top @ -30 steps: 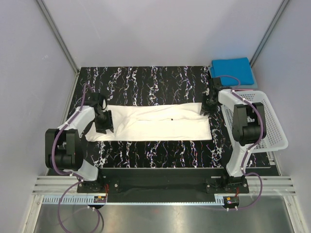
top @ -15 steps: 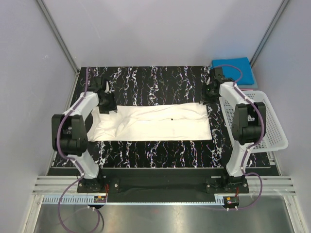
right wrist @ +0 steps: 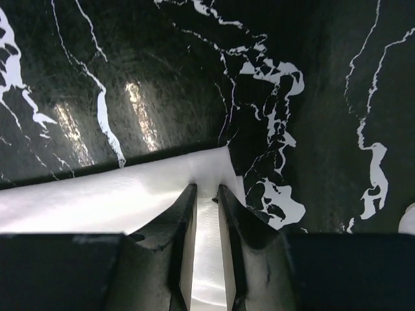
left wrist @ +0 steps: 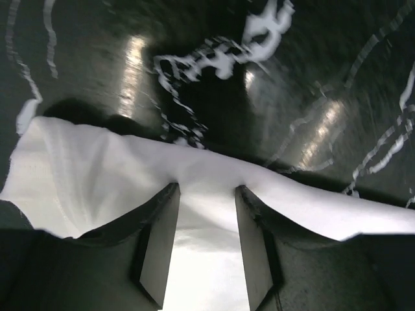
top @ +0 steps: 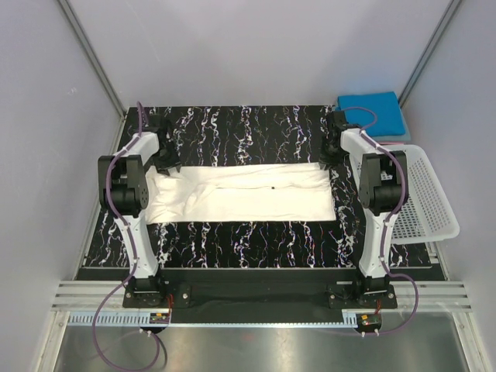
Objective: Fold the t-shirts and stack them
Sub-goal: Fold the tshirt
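The white t-shirt (top: 248, 194) with a small black print lies as a long flat band across the black marbled table (top: 232, 132). My left gripper (top: 167, 163) is at its far left corner. In the left wrist view the gripper (left wrist: 206, 188) has white cloth (left wrist: 97, 175) filling the gap between its fingers, and the cloth's edge is lifted off the table. My right gripper (top: 325, 159) is at the far right corner. Its fingers (right wrist: 206, 188) are nearly together on the shirt's hem (right wrist: 97, 194). A blue t-shirt (top: 370, 108) lies folded at the back right. A strip of the red shirt shows under it.
A white plastic lattice basket (top: 430, 209) stands at the table's right edge, beside the right arm. Grey walls enclose the table at the back and on both sides. Both arms stretch far out from their bases.
My left gripper has moved from the shirt's near left part to its far left corner, pulling cloth with it. My right gripper has shifted slightly farther back.
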Available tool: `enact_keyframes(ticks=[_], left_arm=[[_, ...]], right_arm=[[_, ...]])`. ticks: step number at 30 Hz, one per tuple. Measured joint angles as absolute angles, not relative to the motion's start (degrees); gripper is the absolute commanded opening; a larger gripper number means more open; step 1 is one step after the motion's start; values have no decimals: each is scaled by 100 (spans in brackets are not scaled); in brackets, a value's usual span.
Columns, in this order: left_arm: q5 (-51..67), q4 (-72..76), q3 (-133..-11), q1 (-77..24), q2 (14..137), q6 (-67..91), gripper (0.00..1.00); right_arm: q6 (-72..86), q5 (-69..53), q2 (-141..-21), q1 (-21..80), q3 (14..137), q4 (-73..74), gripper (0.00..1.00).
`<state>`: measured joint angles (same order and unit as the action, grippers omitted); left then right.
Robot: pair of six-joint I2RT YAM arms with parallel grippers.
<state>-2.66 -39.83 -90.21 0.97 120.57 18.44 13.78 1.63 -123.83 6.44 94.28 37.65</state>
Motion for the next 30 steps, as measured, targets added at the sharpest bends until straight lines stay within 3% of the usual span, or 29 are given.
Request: enact_keyframes(ticks=[19,30], left_arm=[[58,-4125,-9520,307,12197,2073,57],[-379,-4397,-8374,-217,11093,1920,58]], right_arm=[[1350,611,-12722,696,10350,4139,33],[1509,357,-11896,696,9260,4604,33]])
